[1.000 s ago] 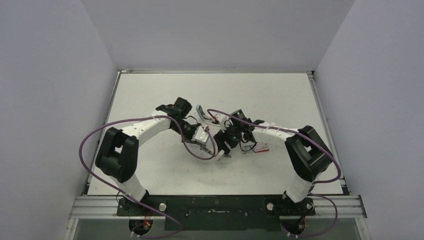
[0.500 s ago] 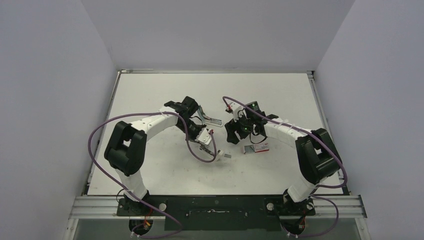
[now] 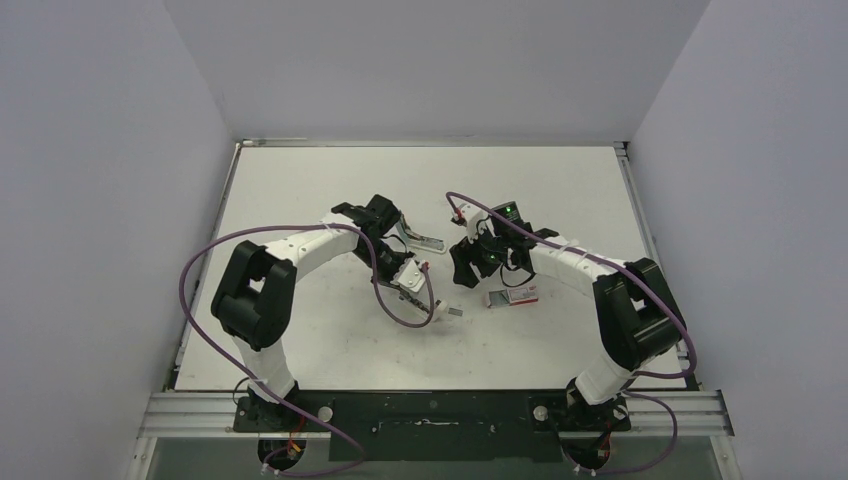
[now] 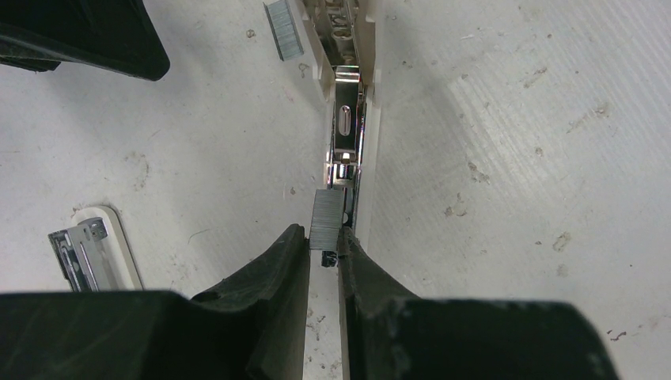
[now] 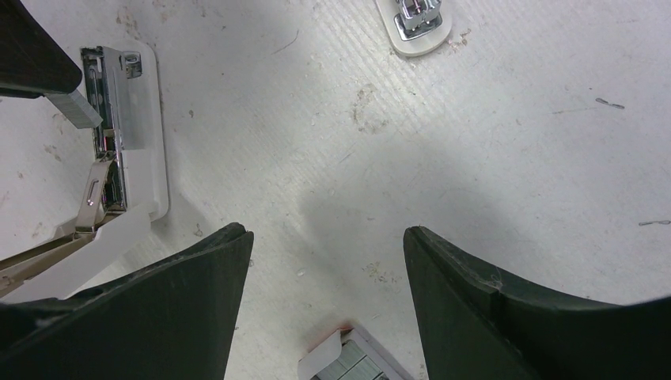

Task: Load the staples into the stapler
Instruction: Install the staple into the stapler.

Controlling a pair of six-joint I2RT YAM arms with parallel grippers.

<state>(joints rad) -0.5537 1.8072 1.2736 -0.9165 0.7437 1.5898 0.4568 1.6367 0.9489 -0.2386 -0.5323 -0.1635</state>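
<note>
Above white table [image 4: 514, 158], left claw [image 4: 323, 257] pinches staples [image 4: 326, 220] over stapler [image 4: 346, 131].

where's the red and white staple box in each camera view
Top external: staple box right of centre, beside the right hand.
Left wrist: not in it.
Right wrist: bottom edge, between the open fingers.
Shared landmark: the open stapler, in both wrist views.

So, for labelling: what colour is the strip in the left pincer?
Silvery-grey strip; best in left wrist view.
</note>
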